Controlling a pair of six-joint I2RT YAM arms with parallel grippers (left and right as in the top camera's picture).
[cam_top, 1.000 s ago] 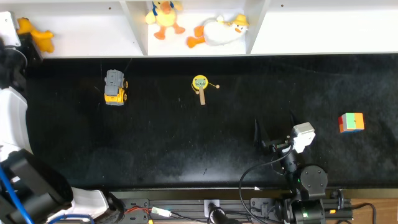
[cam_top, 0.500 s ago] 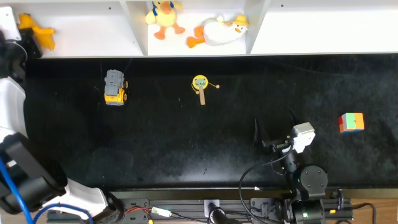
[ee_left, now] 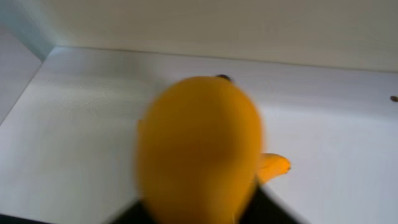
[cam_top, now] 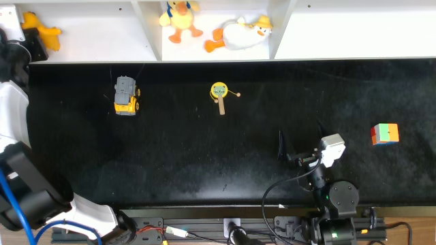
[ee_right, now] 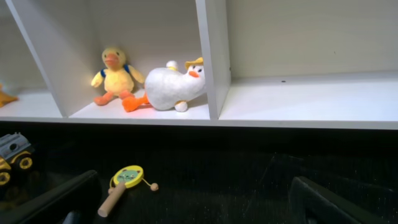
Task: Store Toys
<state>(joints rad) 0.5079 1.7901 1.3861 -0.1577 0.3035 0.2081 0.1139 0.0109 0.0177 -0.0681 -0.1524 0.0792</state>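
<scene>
Since 1 second ago, your left arm has carried the orange plush toy (cam_top: 41,30) a little deeper toward 1 o'clock, into the left bay of the white shelf (cam_top: 340,34); your right arm has not moved. The left gripper (cam_top: 34,45) is opening around that soft, rounded toy, which sits just past its fingers at 12 o'clock, over the smooth white shelf floor. The right gripper (cam_top: 300,139) stands with its fingers spread apart and holds nothing, over the matte black table top (cam_top: 204,156) at 5 o'clock. You have 3 plush toys in all: the orange one, plus a fuzzy yellow duck (cam_top: 180,17) and a white goose (cam_top: 238,33) side by side in the middle bay. On the table lie 1 boxy grey-and-yellow truck (cam_top: 125,95) at 10 o'clock, 1 round rattle (cam_top: 220,95) with a wooden handle near 12 o'clock, and 1 multicoloured cube (cam_top: 385,134) at 3 o'clock.
</scene>
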